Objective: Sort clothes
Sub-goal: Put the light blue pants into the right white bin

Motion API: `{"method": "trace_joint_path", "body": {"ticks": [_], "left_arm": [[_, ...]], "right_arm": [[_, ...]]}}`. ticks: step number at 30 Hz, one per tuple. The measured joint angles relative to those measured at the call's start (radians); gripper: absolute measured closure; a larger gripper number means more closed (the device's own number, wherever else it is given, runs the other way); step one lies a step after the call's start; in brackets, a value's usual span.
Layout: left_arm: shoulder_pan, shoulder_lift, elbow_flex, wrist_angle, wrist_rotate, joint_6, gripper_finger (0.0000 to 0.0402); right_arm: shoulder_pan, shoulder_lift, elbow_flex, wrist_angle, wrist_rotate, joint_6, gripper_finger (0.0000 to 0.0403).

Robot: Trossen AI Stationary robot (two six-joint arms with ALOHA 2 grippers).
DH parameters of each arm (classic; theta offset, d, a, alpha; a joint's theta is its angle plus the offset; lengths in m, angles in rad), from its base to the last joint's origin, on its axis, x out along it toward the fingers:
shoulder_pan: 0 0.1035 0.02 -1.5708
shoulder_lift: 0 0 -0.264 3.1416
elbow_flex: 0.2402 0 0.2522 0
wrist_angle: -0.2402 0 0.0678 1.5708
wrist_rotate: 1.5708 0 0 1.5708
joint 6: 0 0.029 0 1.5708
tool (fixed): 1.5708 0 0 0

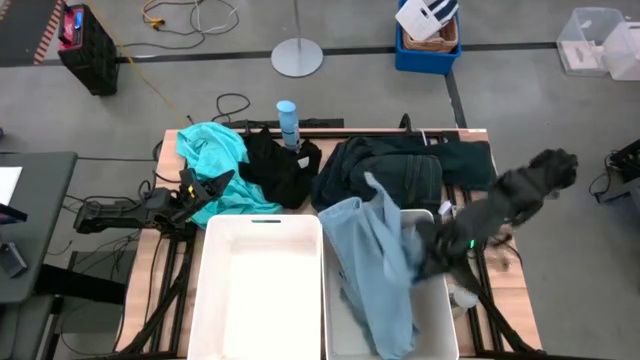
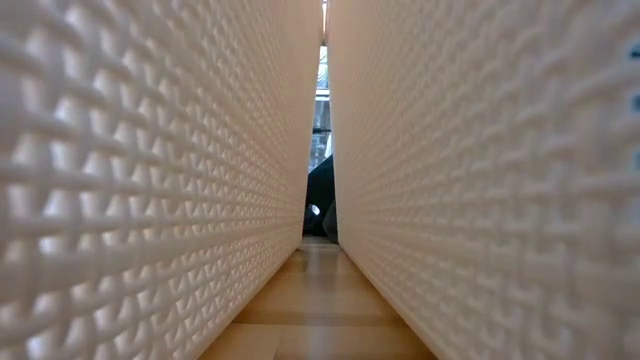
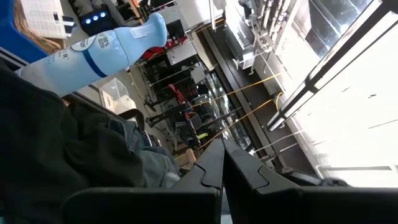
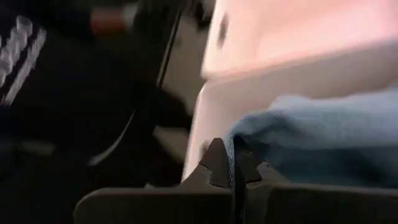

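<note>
A pale grey-blue garment (image 1: 375, 265) lies draped over the far rim of the right white bin (image 1: 440, 322) and down into it. My right gripper (image 1: 432, 245) is above that bin's right side, shut on the garment. The left white bin (image 1: 260, 290) holds nothing. Behind the bins a turquoise garment (image 1: 215, 158), a black one (image 1: 280, 172) and a dark heap (image 1: 400, 170) lie on the table. My left gripper (image 1: 222, 183) hovers shut at the turquoise garment's near edge, with nothing between its fingers (image 3: 211, 165). My right gripper pinches a thin strip of the pale grey-blue garment (image 4: 232, 158) between its two fingertips; whether it is an edge or a fold cannot be told. The rest of the cloth (image 4: 323, 137) spreads away from the fingers over the white bin (image 4: 249, 93), slack.
A slim blue bottle (image 1: 287, 122) stands at the table's far edge between the turquoise and dark garments. In the low view the two bins' white walls (image 2: 150, 180) leave only a narrow gap of table. Boxes and cables lie on the floor beyond.
</note>
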Motion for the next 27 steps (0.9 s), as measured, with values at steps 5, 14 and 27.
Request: {"method": "trace_joint_path", "body": {"ticks": [5, 14, 27], "left_arm": [[0.000, 0.000, 0.000, -0.002, 0.000, 0.000, 0.0401], [0.000, 0.000, 0.000, -0.006, 0.000, 0.000, 0.0401], [0.000, 0.000, 0.000, -0.032, 0.003, -0.012, 0.0401]], "right_arm": [[0.091, 0.149, 0.000, -0.052, -0.058, 0.124, 0.0403], [0.131, 0.402, 0.000, -0.150, -0.087, 0.143, 0.0402], [0.100, 0.670, -0.054, -0.207, -0.147, 0.039, 0.0399]]}}
